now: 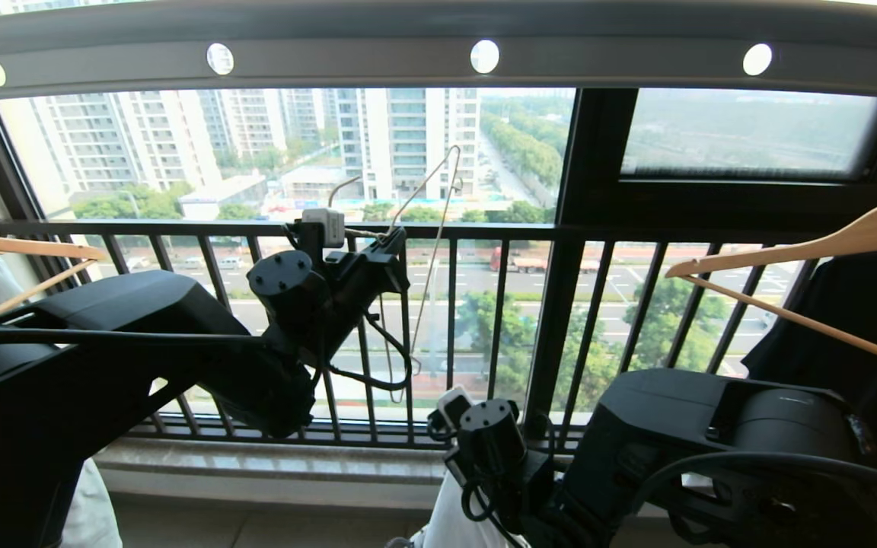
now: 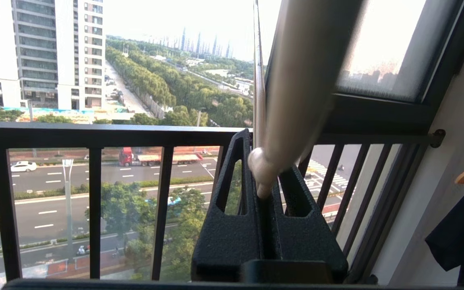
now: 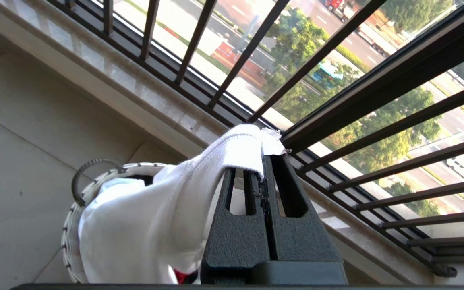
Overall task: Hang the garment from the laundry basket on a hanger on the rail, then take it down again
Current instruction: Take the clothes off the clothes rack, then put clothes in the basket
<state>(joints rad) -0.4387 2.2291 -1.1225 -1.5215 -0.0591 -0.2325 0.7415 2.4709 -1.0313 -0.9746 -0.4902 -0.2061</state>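
The left tool (image 1: pixel 389 247) is pressed together on the hanger (image 1: pixel 427 228), holding it in front of the window railing (image 1: pixel 484 232) and below the rail (image 1: pixel 438 57). The hanger stands nearly upright, its long axis vertical and one end pointing up toward the rail. The right tool (image 3: pixel 262 161), lower than the railing's top bar, pinches the garment's (image 3: pixel 167 209) hem; the cloth trails down into the laundry basket (image 3: pixel 71 217). The thin wire may twist in the grip, or the hem may slip out under the cloth's weight.

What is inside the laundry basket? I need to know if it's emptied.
The white garment trails from the right pincer down into the laundry basket, covering most of its opening. Something red shows beneath.
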